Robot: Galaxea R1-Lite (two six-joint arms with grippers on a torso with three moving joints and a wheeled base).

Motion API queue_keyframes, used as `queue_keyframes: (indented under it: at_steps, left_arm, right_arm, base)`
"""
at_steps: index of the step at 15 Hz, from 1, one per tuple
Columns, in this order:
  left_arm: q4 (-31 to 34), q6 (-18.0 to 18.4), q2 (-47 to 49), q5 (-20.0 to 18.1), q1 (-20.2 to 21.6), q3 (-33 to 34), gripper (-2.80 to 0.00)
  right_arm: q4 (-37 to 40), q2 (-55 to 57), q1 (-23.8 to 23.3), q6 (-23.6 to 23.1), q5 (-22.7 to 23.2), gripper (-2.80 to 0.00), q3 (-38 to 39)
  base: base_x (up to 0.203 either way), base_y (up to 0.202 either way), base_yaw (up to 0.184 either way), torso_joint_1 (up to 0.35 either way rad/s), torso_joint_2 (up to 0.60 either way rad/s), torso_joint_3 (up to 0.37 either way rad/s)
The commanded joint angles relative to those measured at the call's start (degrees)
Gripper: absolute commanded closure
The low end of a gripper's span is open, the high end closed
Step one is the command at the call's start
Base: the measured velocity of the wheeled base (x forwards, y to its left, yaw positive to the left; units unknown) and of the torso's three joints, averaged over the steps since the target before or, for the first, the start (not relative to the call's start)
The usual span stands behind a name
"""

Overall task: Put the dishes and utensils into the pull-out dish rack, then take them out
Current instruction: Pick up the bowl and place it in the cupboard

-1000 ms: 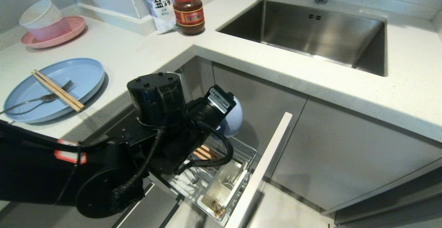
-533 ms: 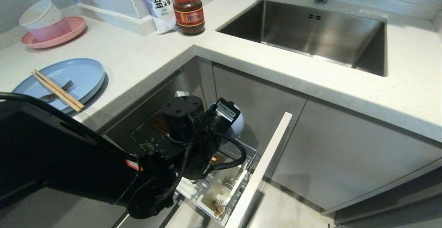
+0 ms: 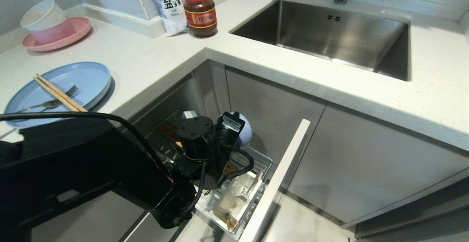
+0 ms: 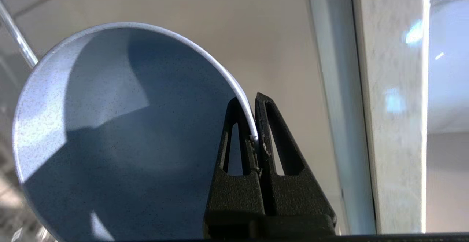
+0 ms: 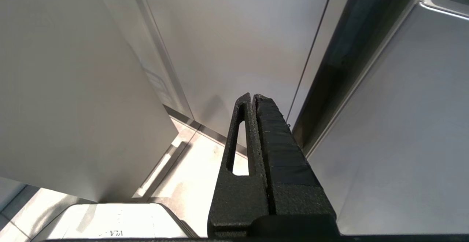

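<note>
Lower now than a second ago, the left gripper (image 4: 255, 99) has carried the small light-blue bowl (image 3: 244, 134) down from beside the countertop edge toward the pull-out dish rack (image 3: 264, 160), and the arm fills more of the lower left of the head view. Its fingers (image 4: 234, 139) are pressed nearly together, with only the bowl's thin rim (image 4: 253, 134) between them: one pad lies inside the bowl and the other against its outer wall. The bowl hangs on edge just beyond the fingertips, its hollow facing the wrist camera, above the rack's wire frame and beside the white cutlery caddy (image 3: 234, 200). Whether it touches the wires yet I cannot tell. It looks like matte plastic, so I judge it light, stiff and unlikely to chip, though a one-sided rim pinch lets it swing or twist around the pads; a hold deeper down the wall would steady it. The light-blue plate (image 3: 91, 79), with the chopsticks (image 3: 55, 93) and fork (image 3: 47, 103) lying across it, sits on the countertop (image 3: 154, 55), well away from the fingers. The right gripper (image 5: 253, 97) hangs parked near the cabinet fronts, fingers together and holding nothing.
</note>
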Motion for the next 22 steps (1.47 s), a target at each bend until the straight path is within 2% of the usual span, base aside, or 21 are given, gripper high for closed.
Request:
queue_keyframes:
  at_steps: [1,3,9,12,22]
  left_arm:
    - [-4.8,-0.3,4.8,0.0,1.3,0.1,0.0]
    - [-7.3,-0.4,6.4,-0.9,2.3,-0.1,0.0]
    - [-7.6,-2.0,10.4,-2.3,3.4,-1.6,0.0]
    - [-7.6,-3.1,12.2,-2.4,3.6,-3.3,0.0]
    - [-8.6,-3.5,16.2,-2.4,3.7,-5.0,0.0]
  right_arm:
    - [0.0,-0.2,0.0,0.0,0.0,0.0,0.1]
    - [0.0,-0.2,0.0,0.0,0.0,0.0,0.1]
    - [0.0,-0.2,0.1,0.0,0.0,0.0,0.1]
    - [0.0,-0.2,0.0,0.0,0.0,0.0,0.1]
    - [0.0,-0.2,0.0,0.0,0.0,0.0,0.1]
  base:
    - [0.0,0.0,0.0,0.0,0.0,0.0]
    - [0.0,0.0,0.0,0.0,0.0,0.0]
    - [0.0,0.0,0.0,0.0,0.0,0.0]
    - [0.0,0.0,0.0,0.0,0.0,0.0]
    - [0.0,0.0,0.0,0.0,0.0,0.0]
